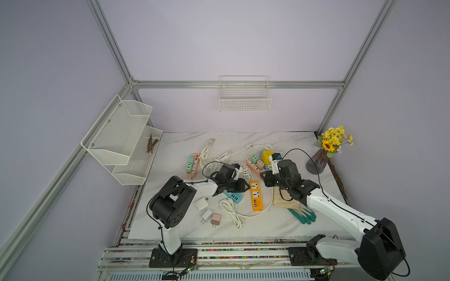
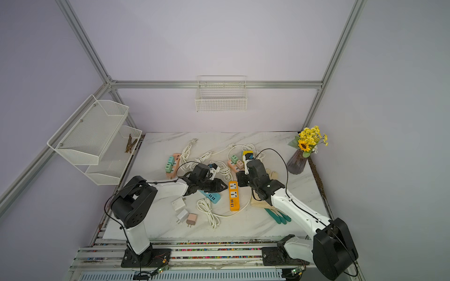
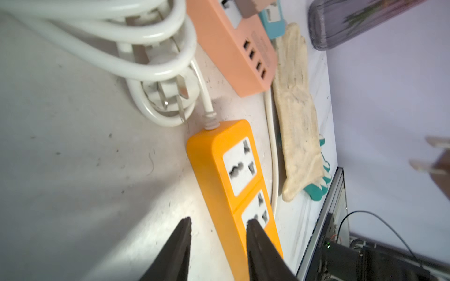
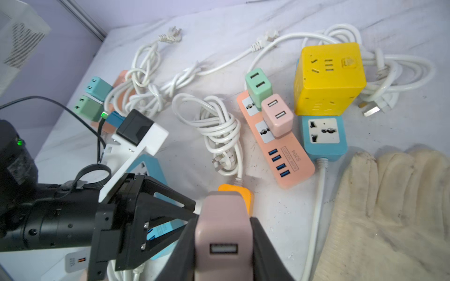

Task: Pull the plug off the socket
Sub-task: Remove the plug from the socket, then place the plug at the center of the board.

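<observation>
Your right end effector (image 4: 224,230) clamps the pink plug (image 4: 219,214), held clear of the orange power strip (image 3: 207,158). Your left end effector (image 3: 218,220), slightly open and empty, is moving beside the strip.

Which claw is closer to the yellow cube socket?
Right. The right claw, gripping a pink plug, is near the cube; the left claw is farther, beside the orange strip.
</observation>
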Controlling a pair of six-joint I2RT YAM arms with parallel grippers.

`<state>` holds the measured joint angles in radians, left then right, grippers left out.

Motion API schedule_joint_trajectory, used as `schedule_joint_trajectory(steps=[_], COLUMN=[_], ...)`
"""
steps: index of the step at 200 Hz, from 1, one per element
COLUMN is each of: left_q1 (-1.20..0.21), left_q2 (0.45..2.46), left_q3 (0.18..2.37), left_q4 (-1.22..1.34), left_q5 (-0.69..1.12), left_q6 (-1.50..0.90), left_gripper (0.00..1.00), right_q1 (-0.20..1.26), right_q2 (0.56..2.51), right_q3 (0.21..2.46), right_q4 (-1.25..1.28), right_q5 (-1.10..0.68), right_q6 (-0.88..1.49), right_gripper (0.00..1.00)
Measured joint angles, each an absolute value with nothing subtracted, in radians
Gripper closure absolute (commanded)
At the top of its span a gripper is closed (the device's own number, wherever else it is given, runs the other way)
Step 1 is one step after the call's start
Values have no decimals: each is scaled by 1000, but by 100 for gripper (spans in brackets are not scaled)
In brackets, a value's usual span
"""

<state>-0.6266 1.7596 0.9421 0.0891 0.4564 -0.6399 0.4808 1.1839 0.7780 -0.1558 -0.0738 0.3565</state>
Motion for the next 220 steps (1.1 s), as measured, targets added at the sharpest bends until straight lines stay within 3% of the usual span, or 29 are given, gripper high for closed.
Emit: schedule_joint_trajectory(steps=[45,90,107,150,220], left_q1=[-622,-584,-562,-491,-371], left_q2=[1461,1201,1127,1015,1001], left_q3=[809,616,530,395,363], left_q4=[155,223,273,358,398], left_q5=[337,71,-17,-140,-161], left_q6=[-485,-437,-455,-503,-624], left_gripper=[55,21,0,0,0], right_q1=[424,415,416,463,688], right_q2=[1099,1221,1297,1432,1519], right_q3=[612,577,577,589,801], right_q4=[157,499,635,758,455], right_q5=[-354,-677,-786,-894,-824], right_q6=[450,619,688,759,509], right_gripper=[80,82,82,82,81])
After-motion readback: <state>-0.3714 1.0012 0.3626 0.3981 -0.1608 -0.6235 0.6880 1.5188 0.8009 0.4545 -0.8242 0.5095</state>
